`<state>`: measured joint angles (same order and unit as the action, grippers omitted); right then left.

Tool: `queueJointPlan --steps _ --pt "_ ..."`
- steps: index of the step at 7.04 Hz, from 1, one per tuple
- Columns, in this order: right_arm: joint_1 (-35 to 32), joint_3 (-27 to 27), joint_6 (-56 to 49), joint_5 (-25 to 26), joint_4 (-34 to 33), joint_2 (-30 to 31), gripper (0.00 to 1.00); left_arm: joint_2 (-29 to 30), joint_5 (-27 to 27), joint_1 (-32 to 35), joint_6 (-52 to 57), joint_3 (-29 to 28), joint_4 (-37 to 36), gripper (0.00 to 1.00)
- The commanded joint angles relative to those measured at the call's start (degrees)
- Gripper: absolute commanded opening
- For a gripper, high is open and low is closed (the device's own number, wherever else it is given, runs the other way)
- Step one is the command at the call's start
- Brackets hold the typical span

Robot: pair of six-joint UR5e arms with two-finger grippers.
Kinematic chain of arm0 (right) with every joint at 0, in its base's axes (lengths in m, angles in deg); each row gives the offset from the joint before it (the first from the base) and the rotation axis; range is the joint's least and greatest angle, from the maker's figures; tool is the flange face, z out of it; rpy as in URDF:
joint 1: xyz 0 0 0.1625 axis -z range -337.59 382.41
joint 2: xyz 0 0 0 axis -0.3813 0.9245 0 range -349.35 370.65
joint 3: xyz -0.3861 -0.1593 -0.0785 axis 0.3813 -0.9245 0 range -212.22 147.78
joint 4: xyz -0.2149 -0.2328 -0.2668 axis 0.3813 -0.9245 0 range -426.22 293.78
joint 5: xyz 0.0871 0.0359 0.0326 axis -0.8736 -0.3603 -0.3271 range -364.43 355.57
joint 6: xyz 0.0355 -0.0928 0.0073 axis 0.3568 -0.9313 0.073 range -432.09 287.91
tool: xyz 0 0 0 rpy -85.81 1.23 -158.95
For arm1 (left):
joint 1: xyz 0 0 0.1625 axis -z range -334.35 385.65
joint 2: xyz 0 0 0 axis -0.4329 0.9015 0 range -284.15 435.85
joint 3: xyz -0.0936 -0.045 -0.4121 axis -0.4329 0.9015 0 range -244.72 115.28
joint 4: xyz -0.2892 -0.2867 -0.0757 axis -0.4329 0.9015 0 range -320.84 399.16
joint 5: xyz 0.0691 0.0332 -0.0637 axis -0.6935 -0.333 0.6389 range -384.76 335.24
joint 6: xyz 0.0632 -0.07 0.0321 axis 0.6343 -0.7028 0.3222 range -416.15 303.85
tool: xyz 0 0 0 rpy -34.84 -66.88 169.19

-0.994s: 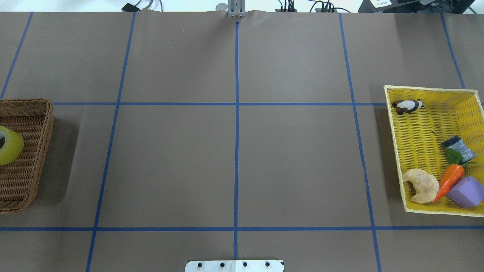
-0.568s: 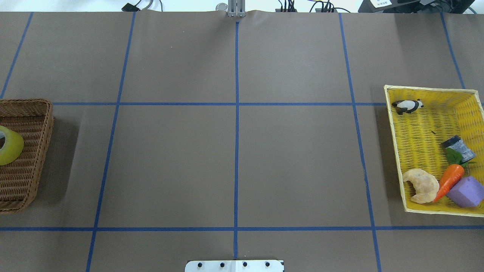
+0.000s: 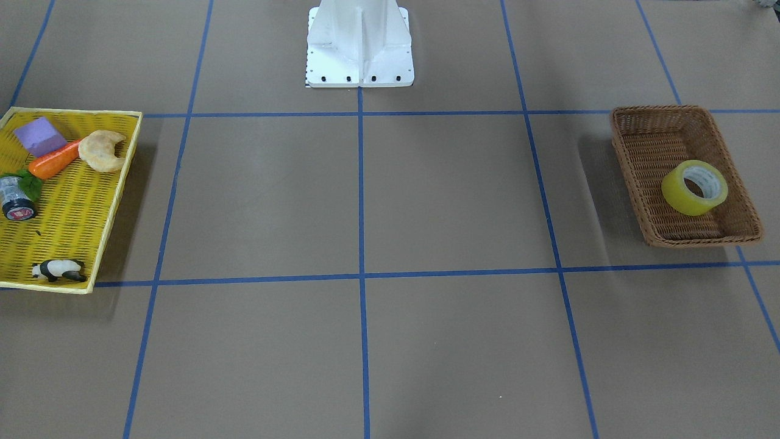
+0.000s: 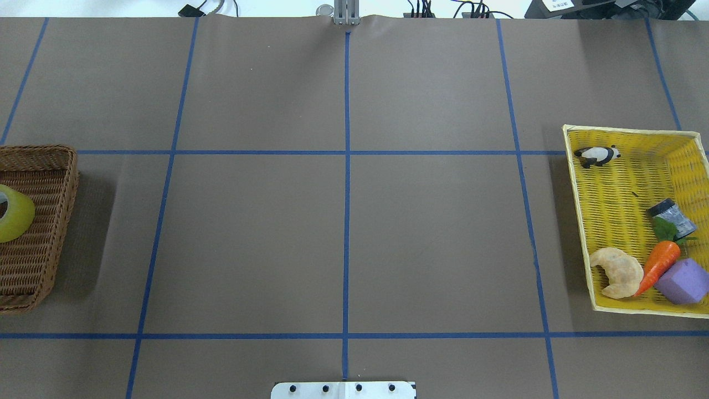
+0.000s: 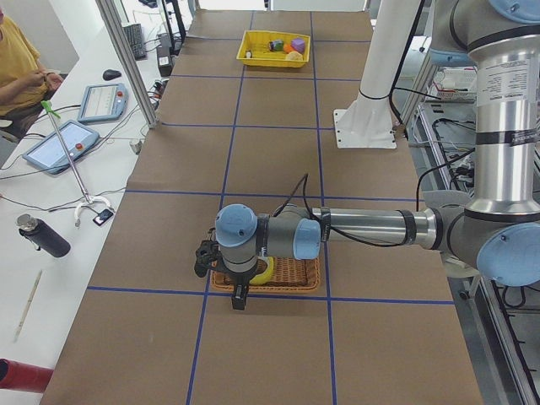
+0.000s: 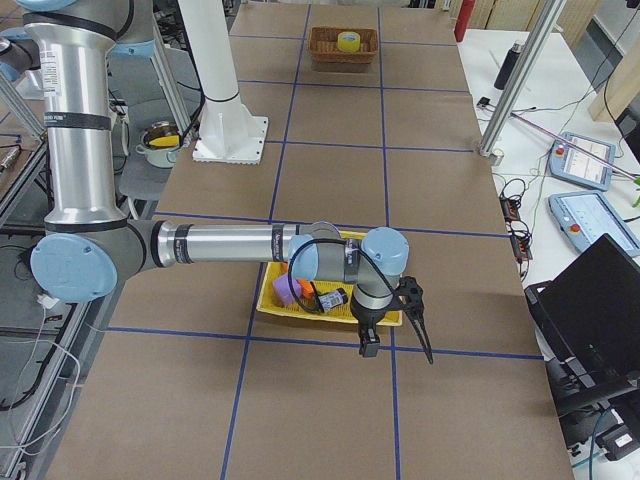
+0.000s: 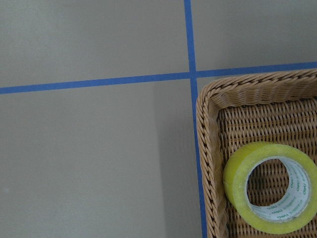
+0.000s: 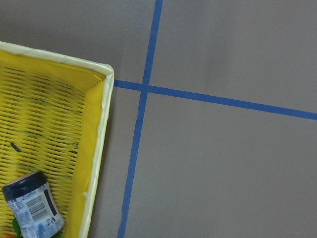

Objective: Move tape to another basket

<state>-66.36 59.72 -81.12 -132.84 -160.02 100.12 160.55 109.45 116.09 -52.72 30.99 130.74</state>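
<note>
The yellow tape (image 3: 694, 188) lies tilted inside the brown wicker basket (image 3: 627, 146) at the table's end on my left side. It also shows in the overhead view (image 4: 14, 213) and in the left wrist view (image 7: 270, 196), where it sits near the basket's rim (image 7: 208, 148). My left gripper (image 5: 203, 257) hangs above the table just beside the basket (image 5: 304, 274). I cannot tell whether it is open or shut. My right gripper (image 6: 418, 320) hovers beside the yellow mesh tray (image 6: 270, 305). I cannot tell its state either.
The yellow mesh tray (image 4: 609, 188) at the opposite end holds a toy panda (image 4: 597, 155), a small dark can (image 4: 671, 217), a carrot (image 4: 659, 265), a croissant (image 4: 617, 271) and a purple block (image 4: 686, 281). The robot's white base (image 3: 359, 42) stands mid-table.
</note>
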Motion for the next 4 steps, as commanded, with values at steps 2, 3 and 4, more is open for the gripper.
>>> queueJointPlan --steps 2,3,4 --pt "0.00 -0.54 0.07 0.00 0.89 0.00 1.00 -0.41 0.00 0.00 0.00 0.09 0.00 0.99" --pt "0.00 -0.54 0.07 -0.09 0.89 0.00 1.00 -0.41 0.00 0.00 0.00 0.09 0.00 0.99" --pt "0.00 -0.45 0.07 -0.17 0.89 0.00 1.00 -0.67 0.00 0.00 0.00 0.09 0.00 0.99"
